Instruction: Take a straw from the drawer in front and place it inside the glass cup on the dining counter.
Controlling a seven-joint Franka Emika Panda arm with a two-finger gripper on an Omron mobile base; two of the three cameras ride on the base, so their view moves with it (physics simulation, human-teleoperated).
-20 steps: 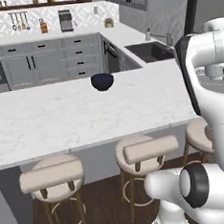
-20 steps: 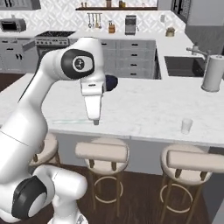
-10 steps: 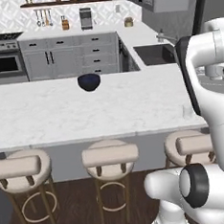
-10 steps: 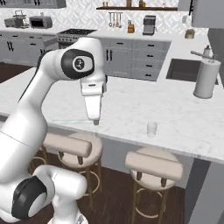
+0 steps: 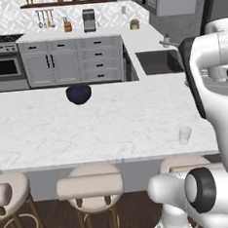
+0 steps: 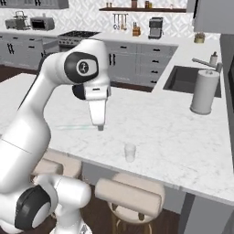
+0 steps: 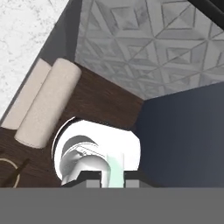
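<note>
Hand [image 6: 100, 127] clamped on one straw [image 6: 75, 127]; one glass cup [image 6: 130, 152], three stools [image 5: 90, 185].

The table [image 6: 183, 137], a long white marble slab with grey veins, carries three things. The glass cup [image 6: 130, 152] stands near its stool-side edge, just beyond and below the hand [image 6: 100, 127]. A dark blue bowl [image 5: 79, 94] sits toward the far edge. A paper-towel roll [image 6: 204, 92] stands upright, well apart from the hand.

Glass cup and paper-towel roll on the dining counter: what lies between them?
Bare marble; the right base view shows nothing between the glass cup and the paper-towel roll.
</note>
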